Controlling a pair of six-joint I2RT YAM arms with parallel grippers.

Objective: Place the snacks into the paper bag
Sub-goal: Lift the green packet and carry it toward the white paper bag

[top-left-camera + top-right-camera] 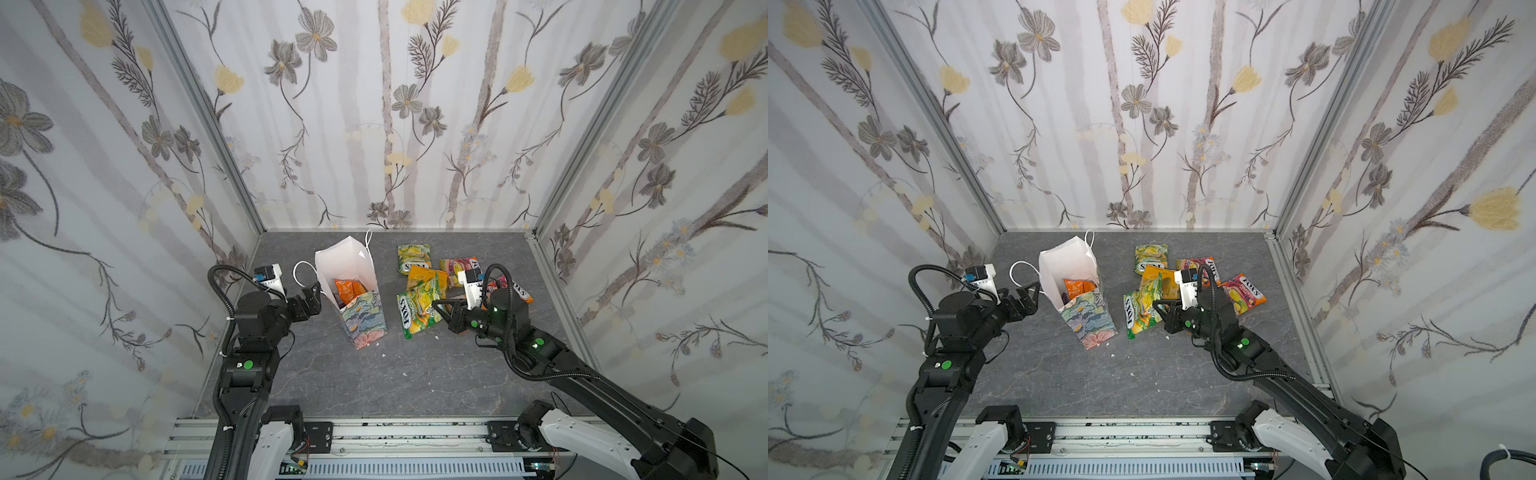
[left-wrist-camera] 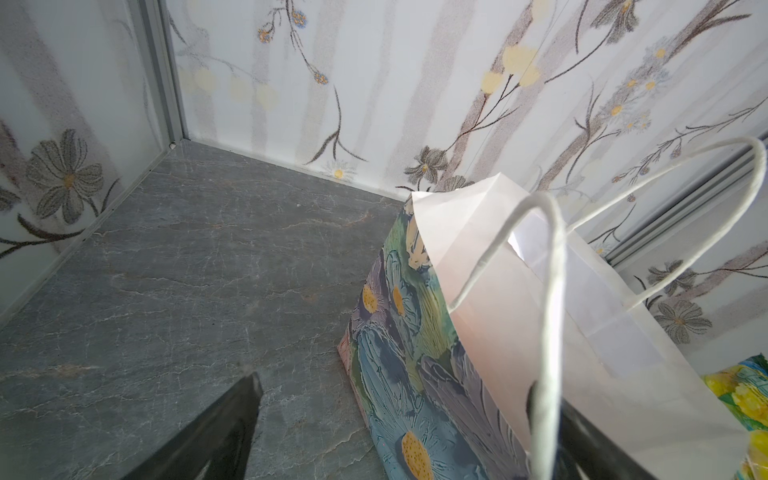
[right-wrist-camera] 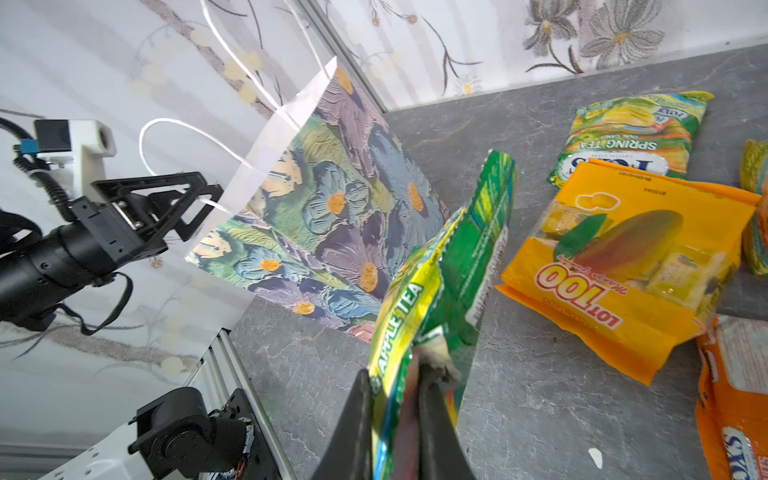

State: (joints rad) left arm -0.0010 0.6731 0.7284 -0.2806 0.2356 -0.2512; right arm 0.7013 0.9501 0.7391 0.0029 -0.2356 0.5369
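Tabletop [image 1: 374, 382]: dark grey stone-look slab, pale veining, matte. Walls on three sides are papered in pale stripes with grey and yellow flowers. The back wall [image 1: 374, 124] meets the side walls at aluminium corner posts [image 1: 208, 116]. Small white scraps [image 1: 437, 336] lie loose mid-slab. A white scrap [image 3: 595, 457] also shows in the right wrist view.

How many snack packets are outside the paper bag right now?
5. Green apple-tea packet pinched in the right fingers; green spring-tea packet nearest the back wall; orange mango pack between them; two red packets right of those, partly behind the right arm. Others may be hidden.
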